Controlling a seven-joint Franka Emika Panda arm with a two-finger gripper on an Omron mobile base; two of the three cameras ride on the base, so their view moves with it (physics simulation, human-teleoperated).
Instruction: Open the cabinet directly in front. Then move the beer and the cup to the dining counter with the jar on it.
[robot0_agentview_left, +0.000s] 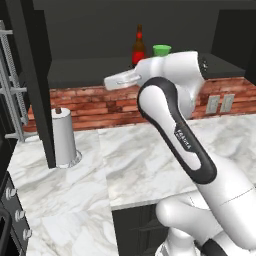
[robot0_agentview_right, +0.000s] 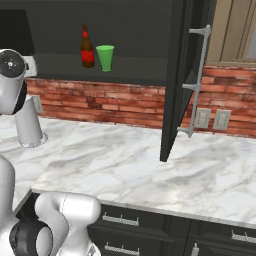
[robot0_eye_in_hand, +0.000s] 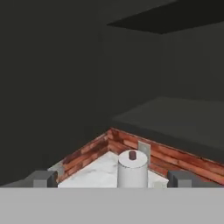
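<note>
While the tool (robot0_eye_in_hand: 112, 178) stands wide and empty — facing the paper-towel roll (robot0_eye_in_hand: 132, 169) — the beer (robot0_agentview_right: 87, 48) and cup (robot0_agentview_right: 105, 57) wait side by side on the open cabinet's shelf (robot0_agentview_right: 135, 66). The glass bottle looks heavy, slippery, fragile — better gripped at the body; the cup looks light.
</note>
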